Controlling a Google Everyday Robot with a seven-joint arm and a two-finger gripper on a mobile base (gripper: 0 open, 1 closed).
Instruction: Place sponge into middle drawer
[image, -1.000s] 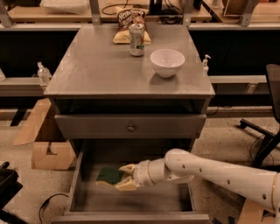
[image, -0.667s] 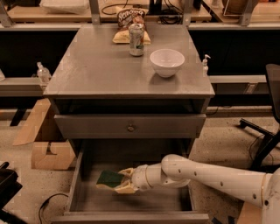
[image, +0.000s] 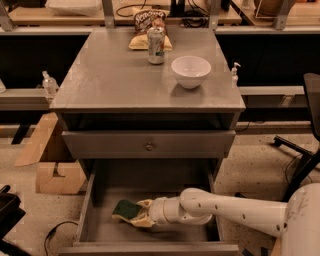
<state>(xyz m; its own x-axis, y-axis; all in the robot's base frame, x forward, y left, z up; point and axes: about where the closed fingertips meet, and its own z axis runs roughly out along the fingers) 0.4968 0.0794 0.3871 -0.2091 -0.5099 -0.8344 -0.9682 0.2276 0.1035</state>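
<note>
One wavy foam sponge (image: 126, 209) in end effector (image: 140, 216) inside middle drawer (image: 86, 206)

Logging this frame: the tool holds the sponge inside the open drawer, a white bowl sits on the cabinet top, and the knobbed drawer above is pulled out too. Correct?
No. The camera view shows the knobbed drawer shut. The rest stands: the tool holds the sponge inside the open drawer, and the white bowl sits on the cabinet top.
</note>
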